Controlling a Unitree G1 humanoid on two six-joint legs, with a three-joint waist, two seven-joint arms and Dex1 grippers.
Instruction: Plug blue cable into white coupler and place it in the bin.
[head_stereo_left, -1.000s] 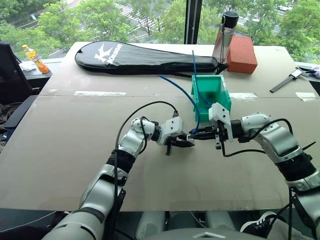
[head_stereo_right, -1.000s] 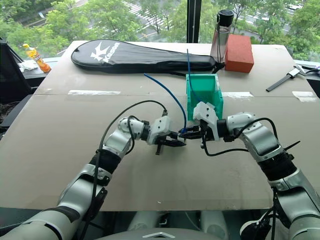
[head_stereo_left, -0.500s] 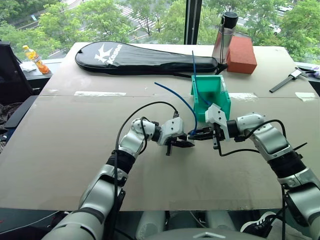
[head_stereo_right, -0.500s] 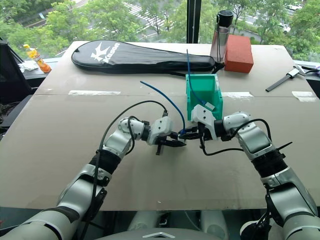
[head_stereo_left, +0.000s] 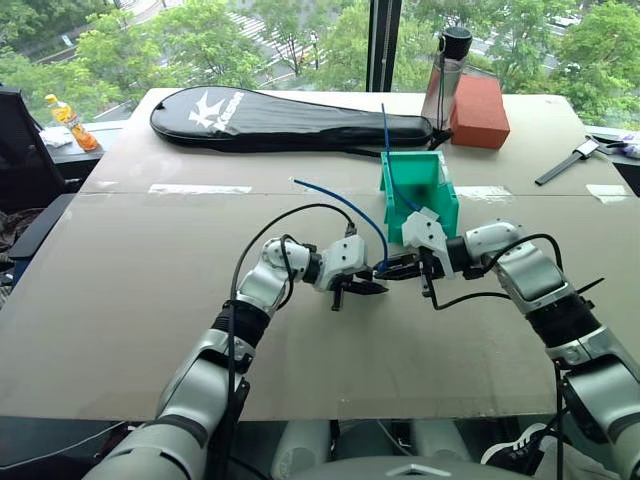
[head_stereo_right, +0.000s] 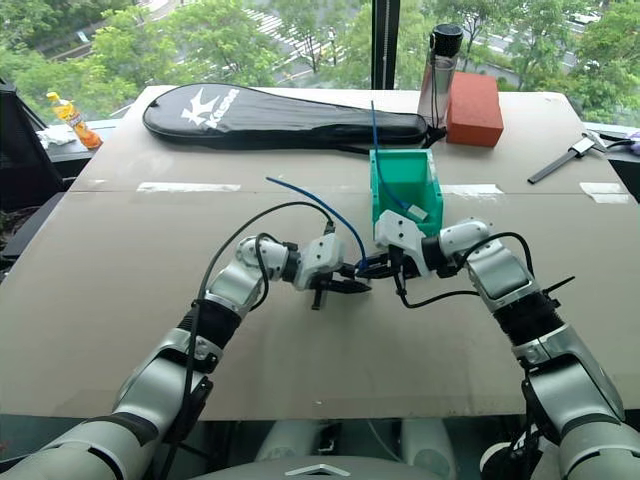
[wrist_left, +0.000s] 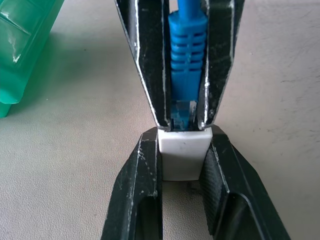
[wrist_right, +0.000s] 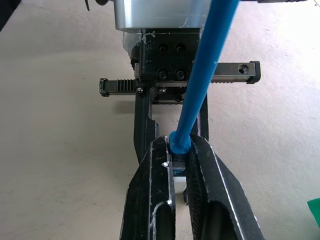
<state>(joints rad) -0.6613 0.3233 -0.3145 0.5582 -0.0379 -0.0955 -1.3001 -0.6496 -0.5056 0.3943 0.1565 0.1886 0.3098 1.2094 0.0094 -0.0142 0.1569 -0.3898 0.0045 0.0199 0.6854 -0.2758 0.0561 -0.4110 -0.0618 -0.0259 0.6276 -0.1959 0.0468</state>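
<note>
Above the desk, the left gripper jaws clench the white coupler; the right gripper jaws grasp the blue cable by its ribbed boot, plug at the socket mouth. Cable judged light and limp: hold the stiff boot, not the cord. The bin stands just beyond.

Soft even daylight from the windows behind; faint shadows, sharp focus.

2 head cams look down; 2 wrist cams close-up, facing.
</note>
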